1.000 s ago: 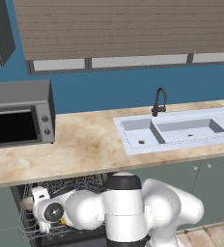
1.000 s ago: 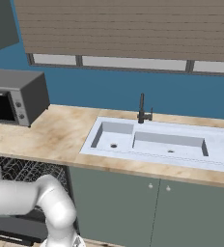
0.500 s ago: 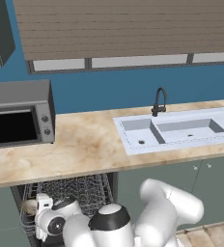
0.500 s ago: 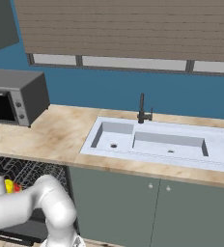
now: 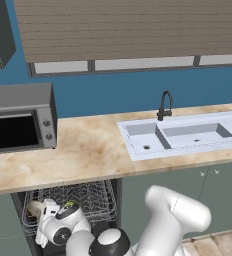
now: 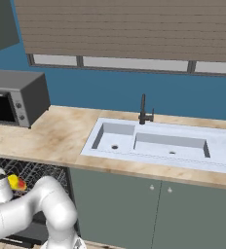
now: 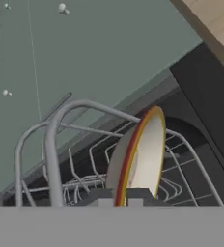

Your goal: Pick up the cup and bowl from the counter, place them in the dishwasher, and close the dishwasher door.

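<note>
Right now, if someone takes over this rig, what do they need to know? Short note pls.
Gripper: shut on the bowl, low over the wire rack of the open dishwasher.
Bowl: in the gripper, at the rack.
Done: cup and bowl are both off the stretch of counter in view, and the bowl is at the rack.
Left: release the bowl into the rack, confirm the cup is in, close the door.

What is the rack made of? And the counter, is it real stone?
The rack looks like thin bent metal wire, grey with a dull sheen, perhaps coated. The counter looks like polished marble, beige with cloudy veins, but a printed laminate would look the same here.
</note>
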